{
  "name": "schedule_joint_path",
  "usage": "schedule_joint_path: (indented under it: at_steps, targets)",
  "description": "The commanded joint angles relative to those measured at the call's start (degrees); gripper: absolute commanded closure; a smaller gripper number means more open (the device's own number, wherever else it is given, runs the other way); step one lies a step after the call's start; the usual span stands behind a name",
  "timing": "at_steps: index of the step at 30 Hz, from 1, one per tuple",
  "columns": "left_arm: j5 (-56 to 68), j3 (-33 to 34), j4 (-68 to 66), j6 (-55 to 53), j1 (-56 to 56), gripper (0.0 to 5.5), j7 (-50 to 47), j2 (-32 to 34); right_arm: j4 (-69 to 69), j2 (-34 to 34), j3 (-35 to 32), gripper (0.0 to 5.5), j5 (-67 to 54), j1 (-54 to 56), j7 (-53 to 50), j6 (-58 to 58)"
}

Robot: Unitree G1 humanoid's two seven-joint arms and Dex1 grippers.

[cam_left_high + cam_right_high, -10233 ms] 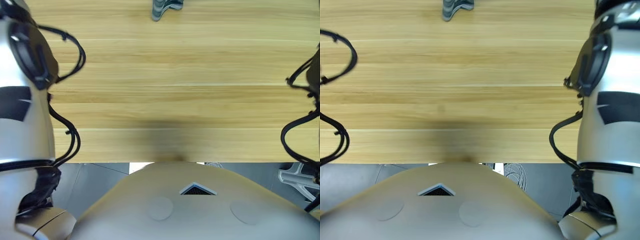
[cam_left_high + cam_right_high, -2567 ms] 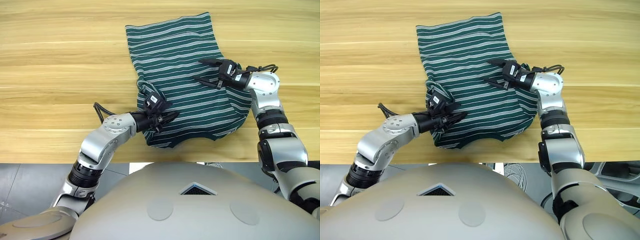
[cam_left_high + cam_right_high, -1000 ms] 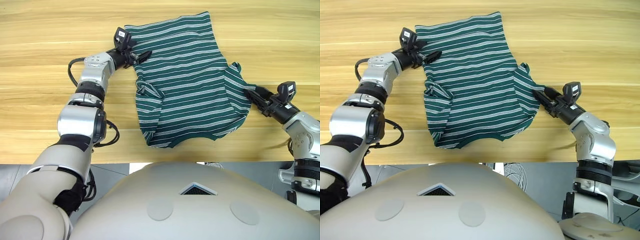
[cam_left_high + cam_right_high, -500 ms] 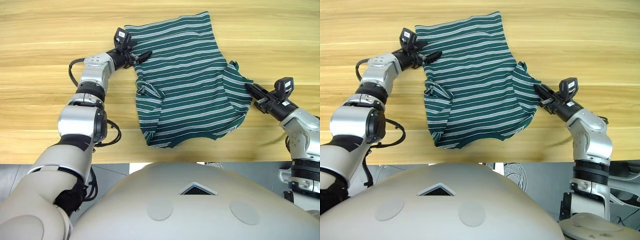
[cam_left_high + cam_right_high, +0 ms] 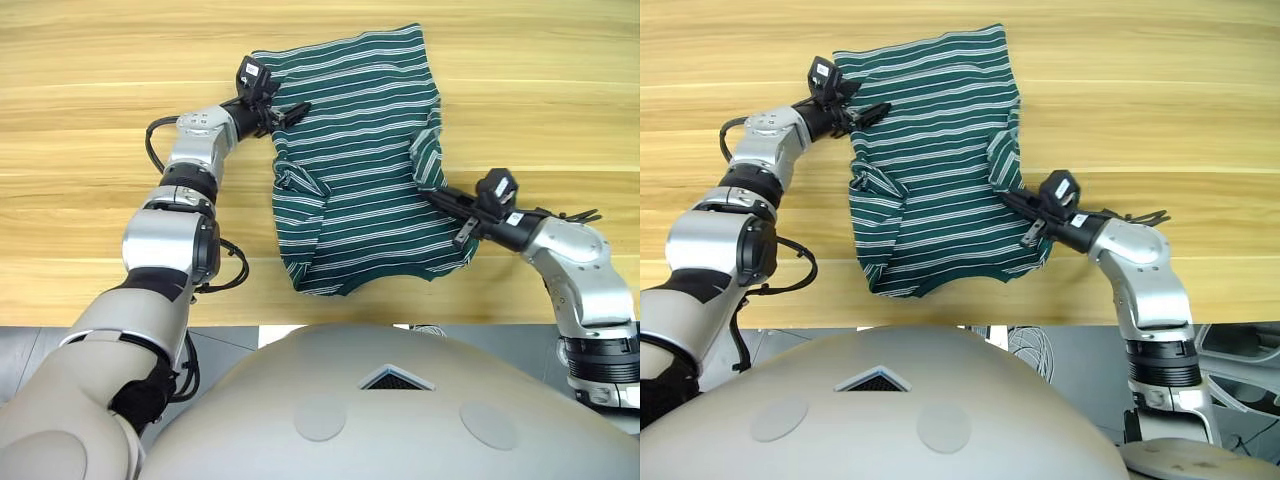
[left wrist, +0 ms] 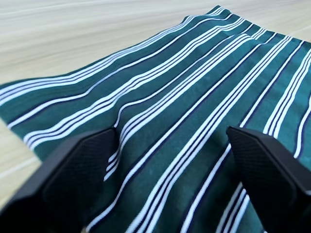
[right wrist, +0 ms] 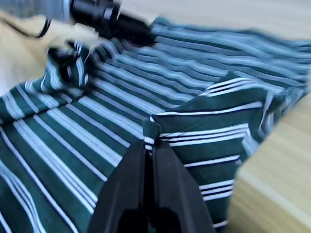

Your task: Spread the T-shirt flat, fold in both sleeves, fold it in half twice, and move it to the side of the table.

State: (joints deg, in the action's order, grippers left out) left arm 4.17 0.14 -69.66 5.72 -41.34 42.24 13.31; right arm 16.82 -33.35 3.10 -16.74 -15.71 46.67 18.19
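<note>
Upper centre on the table (image 5: 540,80), T-shirt (image 5: 350,140) lying with long axis top to bottom, right sleeve (image 5: 428,150) pinched tight in the right gripper (image 5: 432,193) at the right edge, probably for carrying leftward across the body, left gripper (image 5: 292,113) spread wide over the upper-left corner.

Left arm: extended forward and fully stretched, forearm angled inward, wrist level. Left hand (image 5: 287,111): fingers (image 6: 80,170) spread wide apart, nothing clamped between them. Right arm: elbow bent and held out to the side, forearm directed inward toward the left. Right hand (image 5: 437,196): fingers (image 7: 131,189) pressed together, pinching a raised fold of the T-shirt (image 5: 350,120)
</note>
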Motion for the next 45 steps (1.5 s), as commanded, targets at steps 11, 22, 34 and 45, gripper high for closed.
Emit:
schedule_joint_path:
  at_steps: [11, 22, 34, 45]
  targets:
    - [-3.5, -1.2, -2.0, 0.5, -0.3, 1.37, -2.3, -0.4, -0.3, -4.1, 3.9, 4.18, 7.1, 0.7, 2.6, -7.3]
    - [-5.2, -0.8, -3.7, 3.8, -4.2, 1.37, -7.3, -2.9, -7.1, -3.9, -8.6, 3.65, -7.9, 5.1, 15.2, -21.9]
    - [-6.6, -0.7, -5.1, 5.1, -7.8, 1.37, -8.2, -8.3, -53.2, -13.3, -3.0, 3.65, 21.2, 19.2, 11.2, -69.7]
    - [3.6, 4.4, 29.0, 13.0, 7.4, 1.37, 11.6, 7.4, -49.0, -19.0, 10.1, 2.03, 11.0, 18.1, 27.4, -70.8]
